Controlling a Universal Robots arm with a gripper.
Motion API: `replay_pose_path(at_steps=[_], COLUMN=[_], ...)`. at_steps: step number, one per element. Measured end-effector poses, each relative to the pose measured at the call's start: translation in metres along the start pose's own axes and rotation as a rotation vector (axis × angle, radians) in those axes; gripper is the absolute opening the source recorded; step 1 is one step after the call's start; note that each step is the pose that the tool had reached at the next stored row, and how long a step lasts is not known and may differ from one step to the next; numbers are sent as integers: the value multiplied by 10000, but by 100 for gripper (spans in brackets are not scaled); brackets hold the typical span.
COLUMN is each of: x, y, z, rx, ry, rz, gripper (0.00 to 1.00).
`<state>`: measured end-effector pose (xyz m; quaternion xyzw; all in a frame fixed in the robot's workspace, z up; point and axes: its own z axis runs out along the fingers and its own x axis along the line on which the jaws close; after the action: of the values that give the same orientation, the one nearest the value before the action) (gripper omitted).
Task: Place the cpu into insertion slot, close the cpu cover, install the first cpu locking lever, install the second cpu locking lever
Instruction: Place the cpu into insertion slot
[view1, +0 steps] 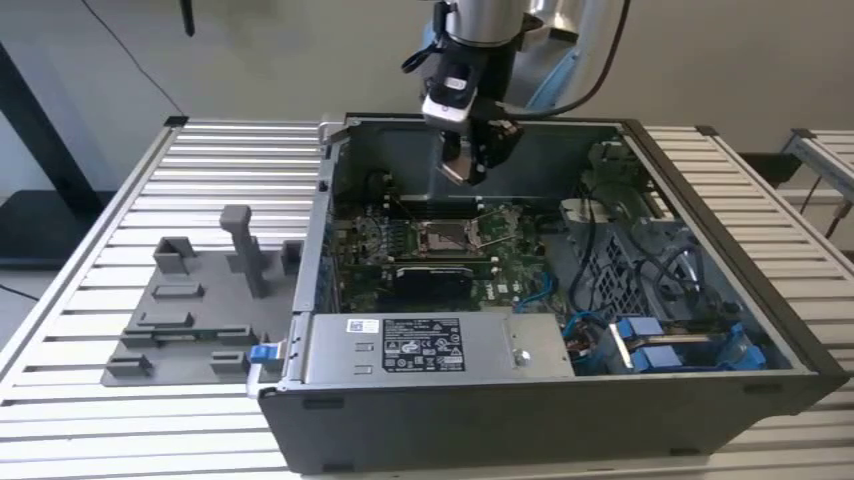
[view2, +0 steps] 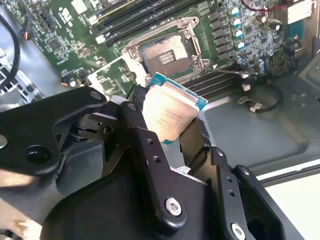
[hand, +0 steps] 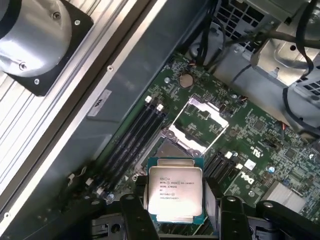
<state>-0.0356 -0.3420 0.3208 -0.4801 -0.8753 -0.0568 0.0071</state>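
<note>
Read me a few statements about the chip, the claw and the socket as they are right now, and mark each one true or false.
1. The claw grips the chip by its edges. True.
2. The chip already sits in the socket. False: it hangs in the claw, apart from the socket, which lies bare.
3. The computer case stands on a slatted table. True.
4. The grey parts tray lies inside the case. False: it lies on the table, at the exterior view's left of the case.

Slatted table (view1: 214, 160) under open computer case (view1: 534, 420) (grey fixture plate (view1: 200, 345) beside)
</note>
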Motion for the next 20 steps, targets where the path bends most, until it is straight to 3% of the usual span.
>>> replay_pose_path(at_steps=[20], x=[-11], y=[-15], z=[159], rx=[14], ry=[-151], rz=[3202], gripper=[54])
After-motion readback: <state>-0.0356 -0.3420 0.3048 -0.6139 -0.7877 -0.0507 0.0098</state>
